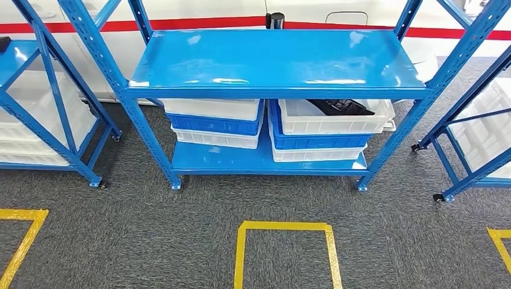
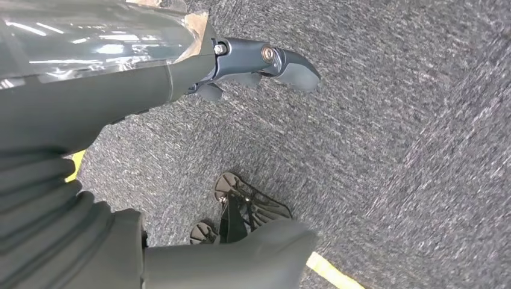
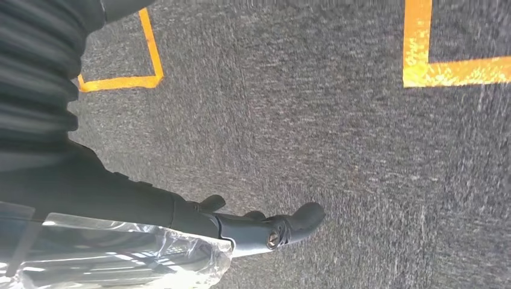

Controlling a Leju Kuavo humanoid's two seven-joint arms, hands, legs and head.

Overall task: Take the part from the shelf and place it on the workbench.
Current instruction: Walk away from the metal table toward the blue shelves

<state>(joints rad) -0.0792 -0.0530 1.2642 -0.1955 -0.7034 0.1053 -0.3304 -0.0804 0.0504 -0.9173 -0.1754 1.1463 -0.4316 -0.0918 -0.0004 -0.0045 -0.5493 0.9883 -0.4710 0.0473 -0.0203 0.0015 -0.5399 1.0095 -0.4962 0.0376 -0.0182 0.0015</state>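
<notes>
A black part (image 1: 343, 107) lies in the top white bin (image 1: 373, 123) of the right-hand stack, on the lower level of the blue shelf (image 1: 271, 90) ahead of me. The upper board partly covers it. My left hand (image 2: 253, 66) hangs over grey carpet with its fingers stretched out and nothing in it. My right hand (image 3: 259, 229) also hangs over the carpet, fingers extended and holding nothing. Both are far from the shelf.
A second stack of white and blue bins (image 1: 214, 123) stands left of the first. A small dark cylinder (image 1: 276, 20) stands behind the blue shelf. More blue racks (image 1: 36, 90) flank both sides. Yellow tape squares (image 1: 283, 226) mark the carpet.
</notes>
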